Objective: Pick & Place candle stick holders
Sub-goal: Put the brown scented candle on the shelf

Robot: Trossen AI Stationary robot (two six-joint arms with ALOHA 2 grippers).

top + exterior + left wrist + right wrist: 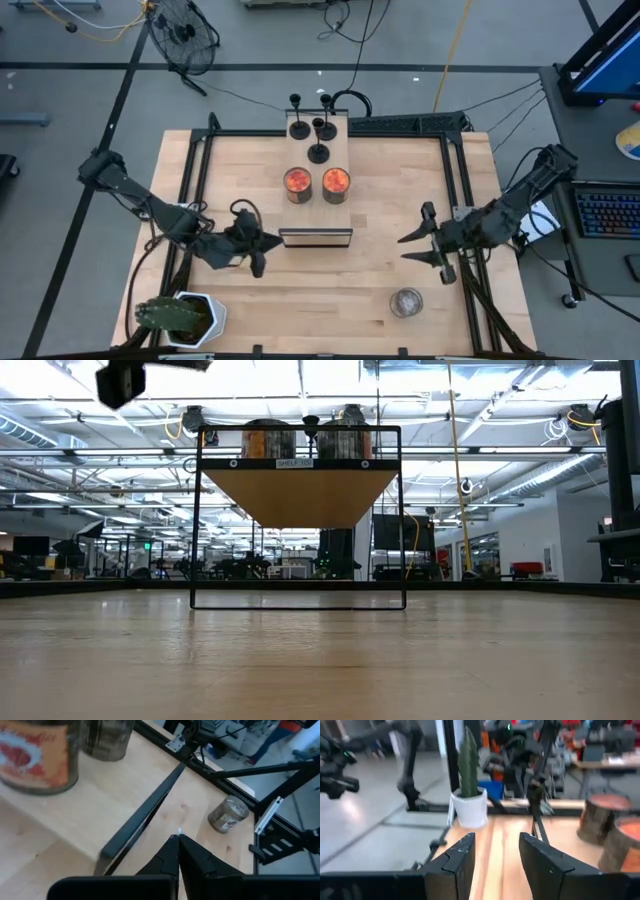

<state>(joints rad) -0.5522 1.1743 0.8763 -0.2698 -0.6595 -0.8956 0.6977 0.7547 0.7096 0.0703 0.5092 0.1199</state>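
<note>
Holders [318, 127] stand on shelf [317, 170]; left gripper [262, 246] closed (empty), right gripper [414, 246] apart.

A raised wooden shelf on a thin black metal frame [317, 200] stands at the middle of the far half of the pale wooden desk [380, 270], carrying two round tins with orange-red tops [315, 183] side by side near its middle and three small matte-black candle stick holders [318, 153] clustered at its far end. A small cactus in a white pot [183, 318] sits at the desk's near left corner, and a small round glass jar [406, 301] lies near the near edge, right of centre. The left end effector [262, 243] hangs just left of the shelf's near end, and the right end effector [412, 246] well to its right, above the jar.
</note>
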